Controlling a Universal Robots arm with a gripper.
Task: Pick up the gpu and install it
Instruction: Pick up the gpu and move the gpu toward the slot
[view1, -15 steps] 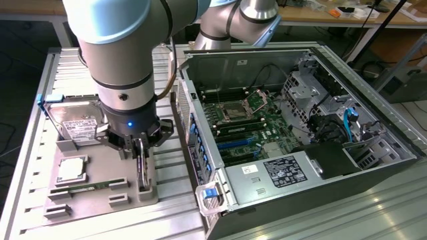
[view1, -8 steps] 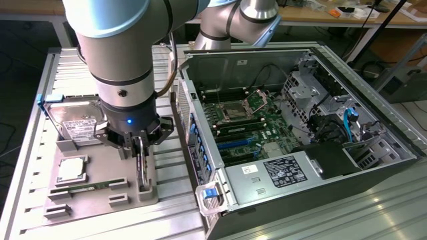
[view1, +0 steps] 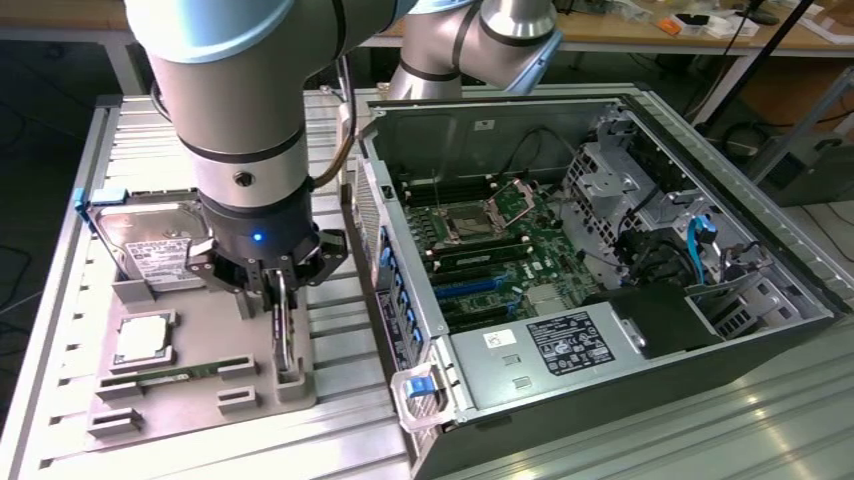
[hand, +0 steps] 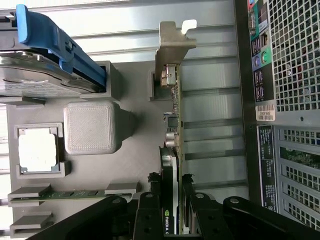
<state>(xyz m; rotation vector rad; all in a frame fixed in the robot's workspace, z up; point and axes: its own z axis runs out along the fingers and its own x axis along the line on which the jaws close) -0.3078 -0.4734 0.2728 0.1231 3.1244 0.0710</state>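
Note:
The gpu (view1: 282, 340) stands on edge in a slot of the grey holder tray (view1: 200, 405), beside the open computer case (view1: 601, 280). In the wrist view the gpu (hand: 173, 125) runs away from me as a thin dark card, ending in its silver bracket (hand: 170, 45). My gripper (view1: 274, 290) hangs straight down over it, and its black fingers (hand: 150, 200) press on both faces of the card near the fan end. The gripper (hand: 170, 181) is shut on the card, whose lower edge still appears to sit in the holder.
On the same tray stand a hard drive with a blue frame (view1: 154, 240), a CPU (view1: 144, 338) and a green memory stick (view1: 180, 372). The case's rear wall (hand: 285, 100) rises close beside the card. The motherboard (view1: 494, 260) lies exposed inside.

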